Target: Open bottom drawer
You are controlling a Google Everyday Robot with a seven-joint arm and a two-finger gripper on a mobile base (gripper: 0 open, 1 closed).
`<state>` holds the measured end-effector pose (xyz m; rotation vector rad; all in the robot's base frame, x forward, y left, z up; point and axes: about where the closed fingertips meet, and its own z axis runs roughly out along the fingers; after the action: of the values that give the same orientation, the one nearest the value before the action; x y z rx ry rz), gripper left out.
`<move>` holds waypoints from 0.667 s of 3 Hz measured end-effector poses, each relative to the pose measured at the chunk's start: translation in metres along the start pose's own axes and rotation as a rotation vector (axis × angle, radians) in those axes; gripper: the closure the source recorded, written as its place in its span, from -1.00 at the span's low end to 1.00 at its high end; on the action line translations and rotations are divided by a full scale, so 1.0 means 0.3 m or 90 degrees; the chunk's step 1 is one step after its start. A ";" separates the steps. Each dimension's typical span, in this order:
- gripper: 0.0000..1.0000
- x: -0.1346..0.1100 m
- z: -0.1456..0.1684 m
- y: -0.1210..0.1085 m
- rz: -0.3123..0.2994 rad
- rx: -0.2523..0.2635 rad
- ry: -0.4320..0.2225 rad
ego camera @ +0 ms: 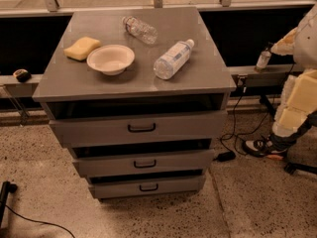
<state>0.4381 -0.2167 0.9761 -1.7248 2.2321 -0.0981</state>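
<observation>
The grey metal cabinet [133, 78] stands in the middle of the camera view with three drawers. The bottom drawer [114, 188] is the narrowest front, just above the floor, with a small black loop handle [148, 187] at its centre. A dark gap shows above its front. The mid-sized drawer [109, 165] and the top drawer [94, 130] sit above it. My arm [297, 98] hangs at the right edge. My gripper [260, 146] is high, above the level of the cabinet top, well to the right of the cabinet and apart from the drawers.
On the cabinet top lie a yellow sponge [81, 48], a white bowl [110, 59] and two clear plastic bottles [140, 29] [172, 59]. Black cables and a plug [226, 155] lie on the floor right of the cabinet. A rail [267, 76] runs behind.
</observation>
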 end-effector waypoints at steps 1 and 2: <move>-1.00 0.000 0.001 0.000 0.000 0.000 0.000; -1.00 0.004 0.105 0.006 0.004 -0.032 -0.019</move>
<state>0.4452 -0.2128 0.9456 -1.7323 2.2359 -0.0150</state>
